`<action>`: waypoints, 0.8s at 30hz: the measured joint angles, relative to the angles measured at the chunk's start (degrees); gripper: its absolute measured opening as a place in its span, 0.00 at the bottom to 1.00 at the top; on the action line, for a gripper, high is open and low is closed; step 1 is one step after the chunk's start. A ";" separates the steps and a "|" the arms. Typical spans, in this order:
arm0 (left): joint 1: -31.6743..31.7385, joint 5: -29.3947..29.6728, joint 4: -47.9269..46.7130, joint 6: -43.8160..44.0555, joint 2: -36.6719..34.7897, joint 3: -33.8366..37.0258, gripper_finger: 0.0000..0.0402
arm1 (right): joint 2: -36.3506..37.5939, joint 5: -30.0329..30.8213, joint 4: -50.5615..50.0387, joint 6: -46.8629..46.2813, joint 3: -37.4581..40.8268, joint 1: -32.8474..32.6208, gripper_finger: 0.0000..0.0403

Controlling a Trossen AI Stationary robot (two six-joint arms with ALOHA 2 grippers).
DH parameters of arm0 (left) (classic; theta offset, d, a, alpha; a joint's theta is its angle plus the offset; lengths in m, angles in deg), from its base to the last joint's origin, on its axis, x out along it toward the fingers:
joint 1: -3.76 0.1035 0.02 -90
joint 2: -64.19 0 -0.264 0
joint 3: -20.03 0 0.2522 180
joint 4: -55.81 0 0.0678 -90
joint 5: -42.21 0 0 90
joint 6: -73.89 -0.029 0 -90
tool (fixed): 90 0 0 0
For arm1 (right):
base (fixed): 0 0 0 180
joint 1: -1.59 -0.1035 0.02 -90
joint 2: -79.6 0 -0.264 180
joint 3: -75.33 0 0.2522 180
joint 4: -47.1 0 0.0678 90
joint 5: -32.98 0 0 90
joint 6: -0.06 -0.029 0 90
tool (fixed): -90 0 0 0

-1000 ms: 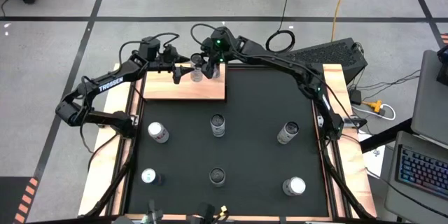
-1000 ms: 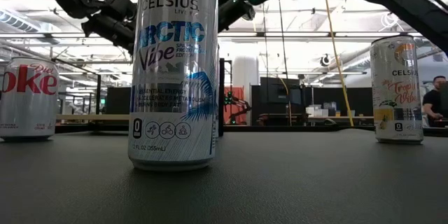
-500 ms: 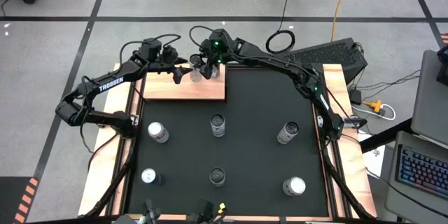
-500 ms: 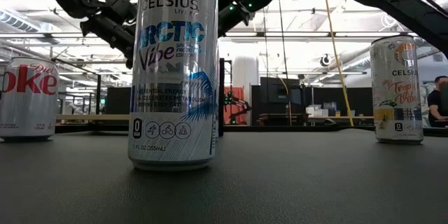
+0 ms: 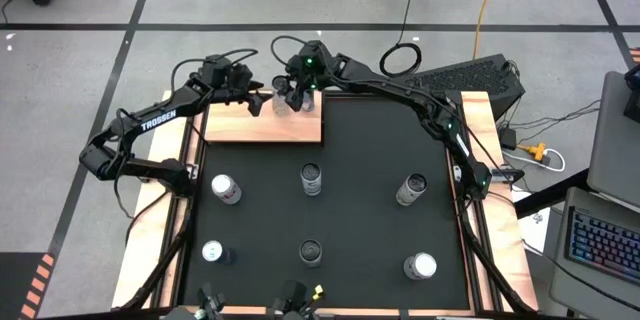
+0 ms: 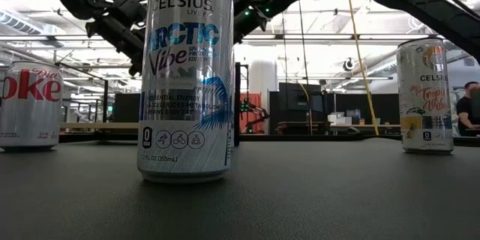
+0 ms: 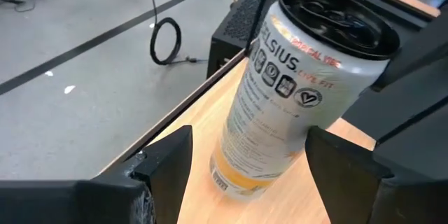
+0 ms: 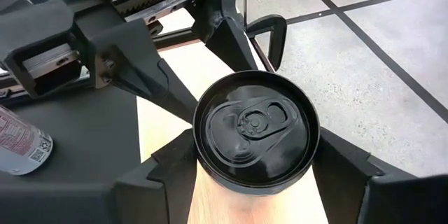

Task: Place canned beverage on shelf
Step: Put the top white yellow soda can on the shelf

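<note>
Far left on the shelf [image 5: 262, 125], our right gripper [image 8: 255, 175] clamps the can [image 8: 255, 134]; left gripper [image 7: 245, 164] straddles it, fingers apart. We set it flat, then release straight.

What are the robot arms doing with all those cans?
The robot is putting drink cans on a little wooden shelf at the far edge of the black mat. The right gripper has its fingers on both sides of a black-topped can standing over the shelf. The left gripper is right there too, with a can between its fingers but not squeezed. Six more cans wait on the mat.
</note>
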 joint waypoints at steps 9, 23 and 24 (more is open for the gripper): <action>0.04 0.22 -0.33 1.03 0.00 0.00 0.65 | -1.06 -0.18 0.45 -0.12 0.00 -0.05 0.51; 0.00 -0.52 -0.34 1.09 -0.02 -0.02 0.65 | -1.27 -0.20 2.21 0.58 0.00 0.87 0.52; 0.00 -0.51 -0.37 1.09 -0.02 -0.02 0.65 | -1.27 -0.21 2.10 0.68 0.00 0.87 0.53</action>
